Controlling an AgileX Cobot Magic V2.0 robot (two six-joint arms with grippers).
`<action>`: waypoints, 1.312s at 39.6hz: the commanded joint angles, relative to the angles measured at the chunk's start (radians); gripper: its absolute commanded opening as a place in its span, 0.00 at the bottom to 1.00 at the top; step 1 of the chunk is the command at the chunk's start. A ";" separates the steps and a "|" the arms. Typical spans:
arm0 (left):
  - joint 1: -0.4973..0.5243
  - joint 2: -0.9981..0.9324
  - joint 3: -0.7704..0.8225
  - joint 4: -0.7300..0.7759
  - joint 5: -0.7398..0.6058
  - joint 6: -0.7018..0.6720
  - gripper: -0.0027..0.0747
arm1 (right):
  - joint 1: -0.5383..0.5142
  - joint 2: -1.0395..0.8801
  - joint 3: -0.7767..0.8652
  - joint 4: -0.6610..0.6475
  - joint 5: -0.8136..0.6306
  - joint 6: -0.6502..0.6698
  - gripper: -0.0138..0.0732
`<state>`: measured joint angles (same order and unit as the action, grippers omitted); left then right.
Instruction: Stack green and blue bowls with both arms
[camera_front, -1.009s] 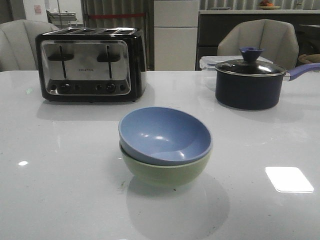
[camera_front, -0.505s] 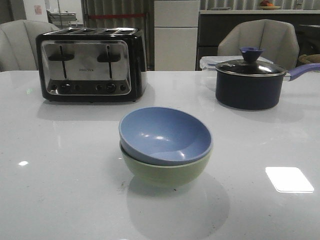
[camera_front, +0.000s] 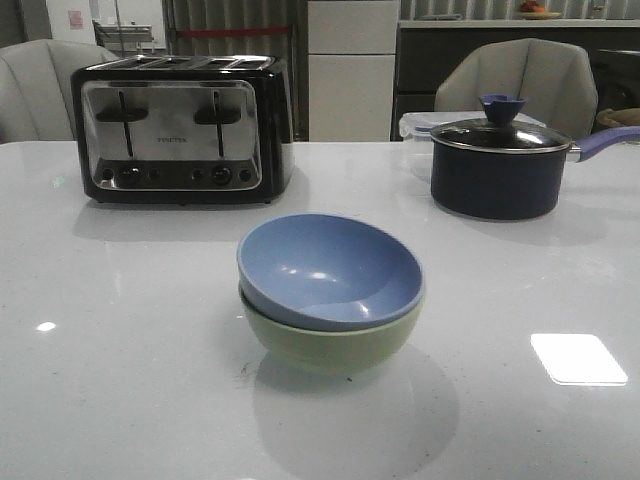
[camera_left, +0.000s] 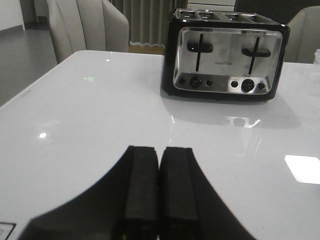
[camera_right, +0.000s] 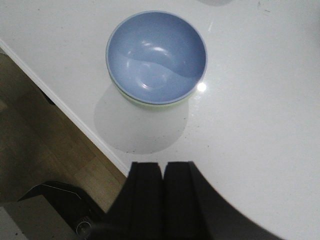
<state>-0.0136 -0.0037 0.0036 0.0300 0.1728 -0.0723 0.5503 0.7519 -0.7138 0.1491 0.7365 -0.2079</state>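
As a second ago, blue bowl (camera_front: 330, 268) nested in green bowl (camera_front: 335, 343).

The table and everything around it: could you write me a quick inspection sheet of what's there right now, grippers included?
Surface: white glossy table, with light glare patches; nothing spilled that I can see.
Job's things: blue bowl nested inside the green bowl, tilted slightly; the stack stands free, near the table edge in the right wrist view.
Clutter: toaster at back left; dark saucepan with a blue-knobbed lid at back right, a clear lidded container behind it.
Grippers: left gripper shut, empty, facing the toaster; right gripper shut, empty, above the bowls.
Cables: nothing seen.
Surroundings: grey chairs behind the table; wooden floor below its edge.
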 joint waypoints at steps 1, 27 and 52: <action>0.003 -0.020 0.003 0.005 -0.149 -0.014 0.15 | 0.001 -0.007 -0.026 0.006 -0.058 -0.004 0.23; 0.003 -0.020 0.003 -0.001 -0.197 0.038 0.15 | 0.001 -0.007 -0.026 0.006 -0.038 -0.004 0.23; 0.003 -0.020 0.003 -0.001 -0.197 0.038 0.15 | 0.001 -0.007 -0.026 0.006 -0.038 -0.004 0.23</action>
<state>-0.0136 -0.0037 0.0036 0.0313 0.0646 -0.0326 0.5503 0.7519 -0.7138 0.1491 0.7552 -0.2079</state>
